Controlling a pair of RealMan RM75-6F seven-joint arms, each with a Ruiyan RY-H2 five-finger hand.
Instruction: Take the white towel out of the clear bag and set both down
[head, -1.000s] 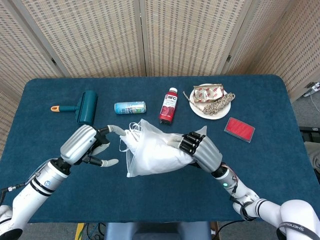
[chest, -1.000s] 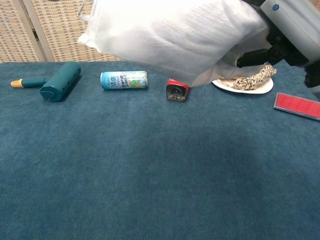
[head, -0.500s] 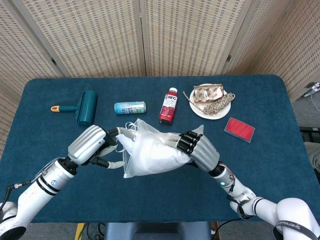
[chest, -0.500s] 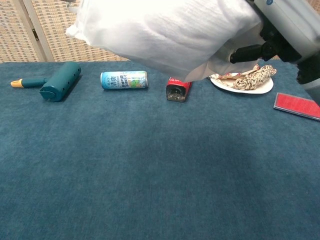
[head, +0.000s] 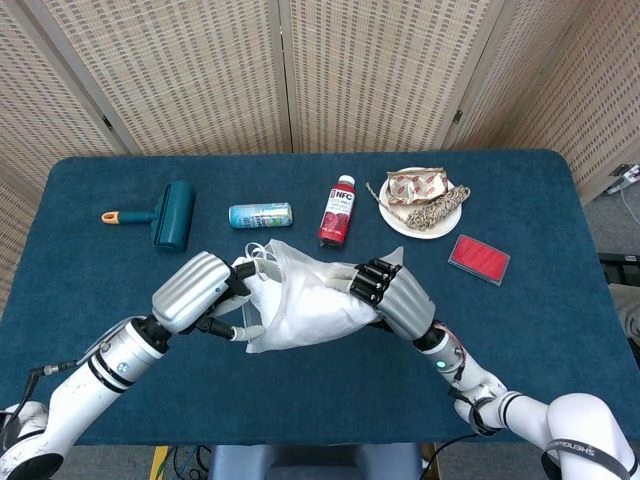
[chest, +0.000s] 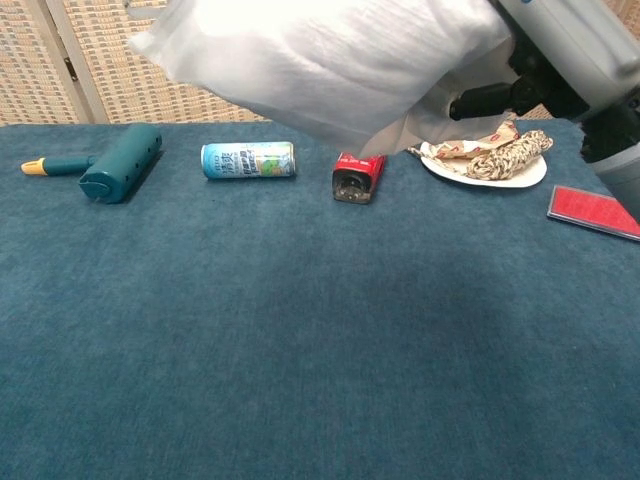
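Observation:
The clear bag (head: 283, 262) with the white towel (head: 310, 305) inside hangs above the table's front middle. In the chest view the towel (chest: 330, 55) fills the top of the frame. My right hand (head: 395, 298) grips the bag's right end from above, fingers curled over it; its underside (chest: 570, 60) shows at the top right of the chest view. My left hand (head: 205, 290) is at the bag's left, open end. Its fingers touch the bag's mouth, thumb spread below. I see no firm hold there.
Along the back lie a teal lint roller (head: 170, 212), a can (head: 260, 215) on its side and a red bottle (head: 338, 210). A plate (head: 392, 218) with rope and packets stands at the back right, with a red flat case (head: 478, 258) in front of it.
My left hand has moved right, up against the bag's open end. The bag and my right hand have shifted slightly left.

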